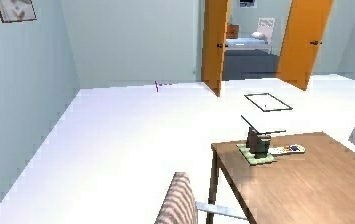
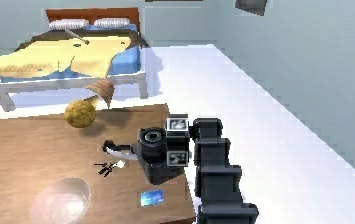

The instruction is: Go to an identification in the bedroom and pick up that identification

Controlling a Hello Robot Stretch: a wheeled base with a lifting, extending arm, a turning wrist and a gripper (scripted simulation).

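A small flat blue card (image 2: 151, 197) lies on the brown wooden table (image 2: 25, 150), near its front edge. My arm reaches over this table from the arm side view's bottom. The gripper (image 2: 111, 157) points left, just above and left of the card. A small white and black thing sits on the tabletop at the fingers' end, so I cannot tell whether the gripper holds anything. The gripper does not touch the card.
A clear glass bowl (image 2: 60, 198) and a round tan lump (image 2: 80, 113) share the table. Beyond it stands a bed (image 2: 70, 60) with a yellow blanket. Ahead are a brown table (image 1: 295, 175) with a wire-frame lamp (image 1: 263, 125), a striped chair (image 1: 177, 205), white floor and orange doors (image 1: 215, 45).
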